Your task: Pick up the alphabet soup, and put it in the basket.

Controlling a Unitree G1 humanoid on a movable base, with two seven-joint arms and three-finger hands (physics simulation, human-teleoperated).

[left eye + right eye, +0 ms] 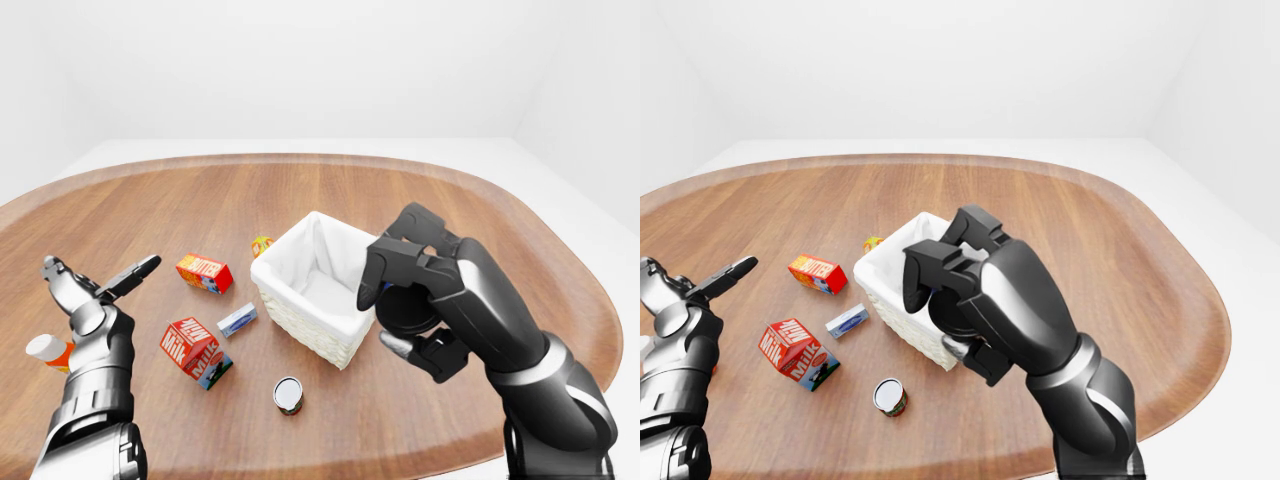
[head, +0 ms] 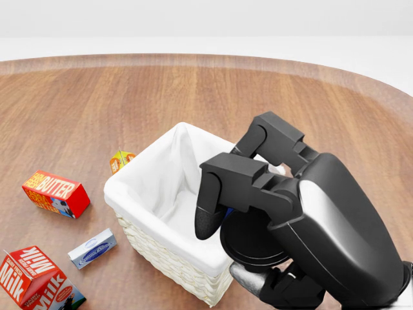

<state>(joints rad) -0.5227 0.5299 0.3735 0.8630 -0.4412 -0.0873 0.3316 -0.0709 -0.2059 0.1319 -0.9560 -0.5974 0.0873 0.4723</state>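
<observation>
Head view has the wooden desk filling the picture, the lined basket standing on it, and the right hand raised over the basket's near right corner. Its fingers curl round a dark round end that I take to be the soup can; only that end and a sliver of blue show, so the grip looks closed on it but I cannot see how firm. Letting go here risks the can striking the rim and tipping out onto the desk, since it sits above the edge, not the middle. The milk carton, butter box and a second can lie clear. The left hand is spread open, well apart
</observation>
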